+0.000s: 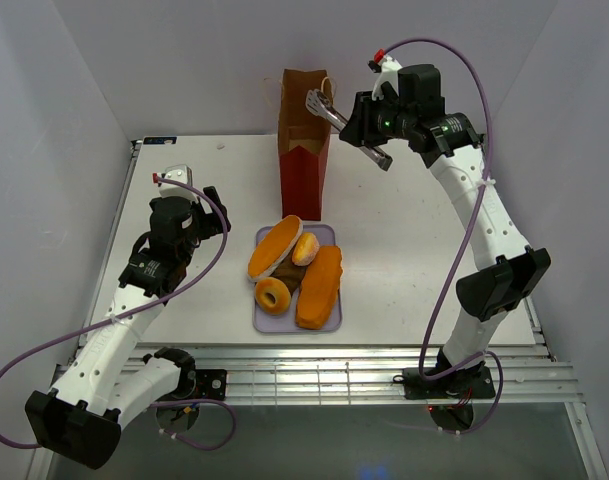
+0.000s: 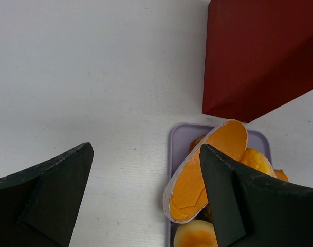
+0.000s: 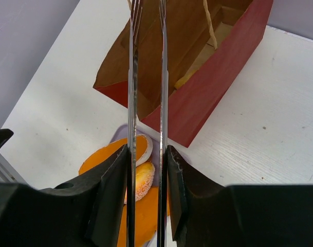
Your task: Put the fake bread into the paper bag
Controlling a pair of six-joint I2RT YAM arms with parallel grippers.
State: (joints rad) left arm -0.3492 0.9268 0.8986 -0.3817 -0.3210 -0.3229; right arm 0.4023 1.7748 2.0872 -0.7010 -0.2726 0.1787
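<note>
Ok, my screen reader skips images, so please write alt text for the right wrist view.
The right gripper clamps metal tongs aimed at the open paper bag standing on the white table. Nearer the camera, fake bread lies on a lavender tray.

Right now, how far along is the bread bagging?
One orange piece seems to lie inside the paper bag. The right fingers grip tongs over its mouth, carrying nothing that I can see. The left fingers are open, empty. Left to bag: a long loaf, a halved loaf, a donut and a bun on the tray.
</note>
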